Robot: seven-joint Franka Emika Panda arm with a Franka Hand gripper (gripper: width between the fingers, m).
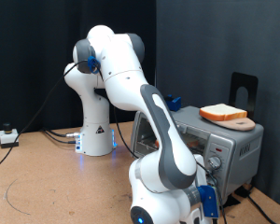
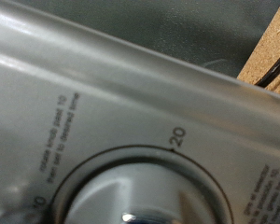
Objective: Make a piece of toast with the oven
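The silver toaster oven (image 1: 235, 147) stands at the exterior view's right, its glass door mostly hidden behind my arm. A slice with a pale top and orange-brown edge, the piece of toast (image 1: 223, 113), lies on a lighter flat board on top of the oven. My gripper (image 1: 213, 179) is at the oven's column of round knobs (image 1: 214, 161), low on its front. The wrist view is filled by the oven's silver panel and a timer knob (image 2: 131, 191) with a "20" mark (image 2: 176, 137), very close. The fingers do not show clearly in either view.
The arm's white base (image 1: 96, 131) stands on the wooden table (image 1: 47, 182) at the back, with cables beside it. A small white box (image 1: 7, 137) lies at the exterior view's left edge. A black stand (image 1: 244, 93) rises behind the oven.
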